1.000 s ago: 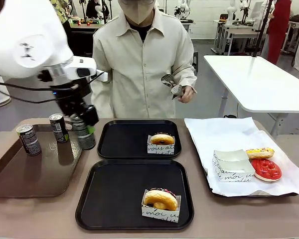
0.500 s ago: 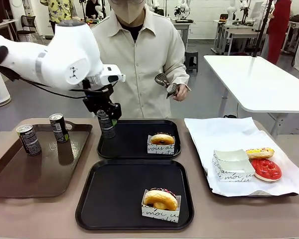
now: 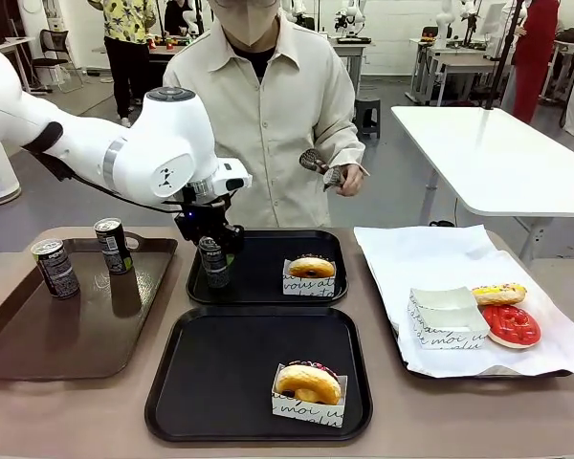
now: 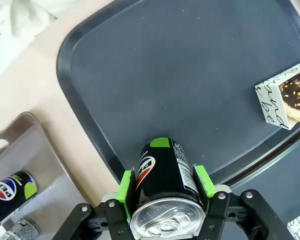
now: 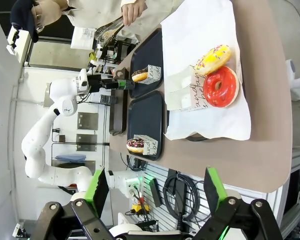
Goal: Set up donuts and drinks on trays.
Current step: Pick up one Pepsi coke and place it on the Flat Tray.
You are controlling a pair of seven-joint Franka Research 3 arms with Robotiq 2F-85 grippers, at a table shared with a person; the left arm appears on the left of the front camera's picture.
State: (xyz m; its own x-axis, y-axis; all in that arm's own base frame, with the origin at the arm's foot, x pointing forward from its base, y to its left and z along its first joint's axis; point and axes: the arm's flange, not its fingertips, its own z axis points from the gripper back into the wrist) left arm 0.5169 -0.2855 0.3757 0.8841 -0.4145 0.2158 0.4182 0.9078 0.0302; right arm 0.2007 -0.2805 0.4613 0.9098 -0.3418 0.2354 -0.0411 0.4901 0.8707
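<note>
One can carried: the slim dark drink can with a silver top (image 3: 213,262) was clamped between the green pads of the left pincer (image 4: 165,186), upright, at the far black plastic tray's (image 3: 252,283) left edge.
Step in hand: placing a drink beside the boxed golden-brown ring donut (image 3: 311,268) on the far tray; whether the can's base touched the tray I could not tell.
Next move: judged to call for lowering straight down, then spreading the pads and lifting clear without tipping the can.
Remaining: two more dark cans (image 3: 55,267) stood on the brown tray (image 3: 77,335) at left; the near black tray (image 3: 220,382) held only a boxed sprinkled donut (image 3: 309,382).
Right pincer: its pincer (image 5: 155,192) stood wide apart, gripping nothing, well right of the worktop (image 3: 383,421).
</note>
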